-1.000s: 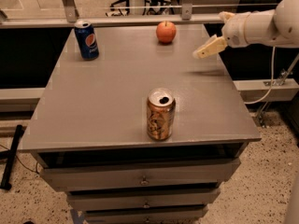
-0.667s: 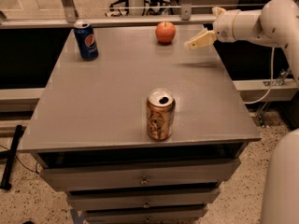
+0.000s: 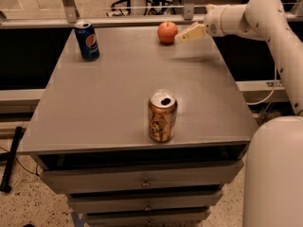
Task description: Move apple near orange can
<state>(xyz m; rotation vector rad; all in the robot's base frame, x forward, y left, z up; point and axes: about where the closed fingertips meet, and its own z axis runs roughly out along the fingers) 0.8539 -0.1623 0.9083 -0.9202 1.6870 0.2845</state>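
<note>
Claw [image 3: 181,38] just right of stem-up apple [image 3: 167,32]; orange can [image 3: 162,116] upright

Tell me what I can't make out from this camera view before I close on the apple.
Camera view only:
- Whether the hand, just right of the apple at the table's far edge, touches it: one angle cannot settle the gap.
- The orange can's far face: turned away from the camera.
- The arm's lower part: cut off by the right edge.
- The lowest drawer: cut off by the bottom edge.
</note>
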